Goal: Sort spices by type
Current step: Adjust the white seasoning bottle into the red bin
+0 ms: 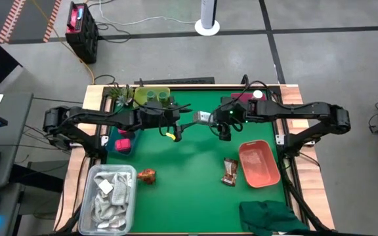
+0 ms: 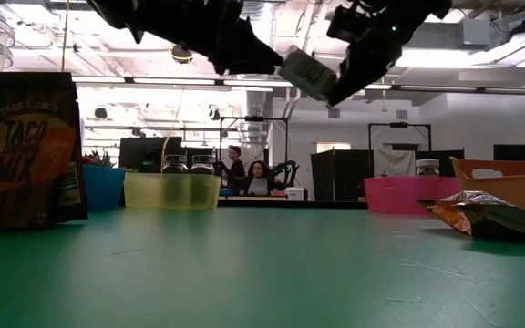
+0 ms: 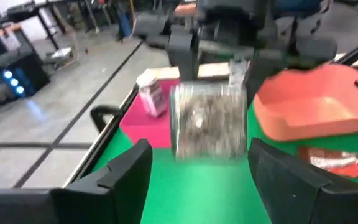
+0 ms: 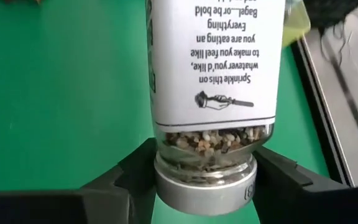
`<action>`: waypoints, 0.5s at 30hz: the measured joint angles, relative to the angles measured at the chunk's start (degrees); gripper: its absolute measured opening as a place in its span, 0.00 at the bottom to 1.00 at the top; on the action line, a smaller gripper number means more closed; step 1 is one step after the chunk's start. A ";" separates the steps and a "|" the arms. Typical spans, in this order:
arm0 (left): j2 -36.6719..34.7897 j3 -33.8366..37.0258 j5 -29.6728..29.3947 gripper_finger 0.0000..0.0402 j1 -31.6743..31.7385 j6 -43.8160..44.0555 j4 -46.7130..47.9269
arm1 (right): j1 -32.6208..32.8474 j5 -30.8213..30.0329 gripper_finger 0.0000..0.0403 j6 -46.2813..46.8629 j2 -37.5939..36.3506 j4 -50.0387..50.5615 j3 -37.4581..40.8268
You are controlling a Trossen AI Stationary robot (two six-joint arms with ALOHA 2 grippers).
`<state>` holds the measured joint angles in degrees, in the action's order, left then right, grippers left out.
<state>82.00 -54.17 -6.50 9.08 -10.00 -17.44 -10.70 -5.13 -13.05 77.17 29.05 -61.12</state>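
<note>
A silver-capped spice bottle (image 1: 203,117) with a white label hangs over the middle of the green table, between my two grippers. My right gripper (image 4: 205,168) is shut on its cap end. My left gripper (image 3: 201,155) is open. Its fingers stand on either side of the bottle's base end (image 3: 207,121), with gaps showing. Two green jars stand in a yellow tray (image 1: 153,96) at the far left. A white-capped bottle (image 1: 258,95) stands in a pink tray at the far right. A brown sachet (image 1: 230,172) lies flat beside the salmon tray. My right gripper pinches the bottle between its two fingers at the cap end (image 4: 166,183), where the glass meets the cap. The fingers come from the table's right side, slanting down, roughly square across the bottle. The bottle (image 2: 306,73) is lifted clear and tilted, its base end toward my left gripper and higher.
A salmon tray (image 1: 260,162) stands at the right. A blue tub (image 1: 120,145) with a pink pack stands at the left. At the near left is a clear tub of white rags (image 1: 110,196), with a small brown packet (image 1: 147,176) beside it. A dark green cloth (image 1: 268,216) lies at the near right.
</note>
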 joint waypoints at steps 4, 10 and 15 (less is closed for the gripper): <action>-0.14 -0.07 -0.59 0.68 -0.18 -0.20 1.06 | -0.76 -0.02 0.56 2.61 0.00 8.16 -2.52; 0.49 -0.04 -4.88 0.70 -3.99 -15.34 1.21 | -1.89 0.66 0.56 8.61 0.00 14.69 -3.21; 1.66 -0.04 -9.84 0.70 -7.62 -33.01 -0.65 | -2.75 0.72 0.56 16.78 0.00 16.04 -3.31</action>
<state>83.67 -54.22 -16.33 1.46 -43.01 -18.09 -13.45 -4.40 3.73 77.17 45.10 -64.42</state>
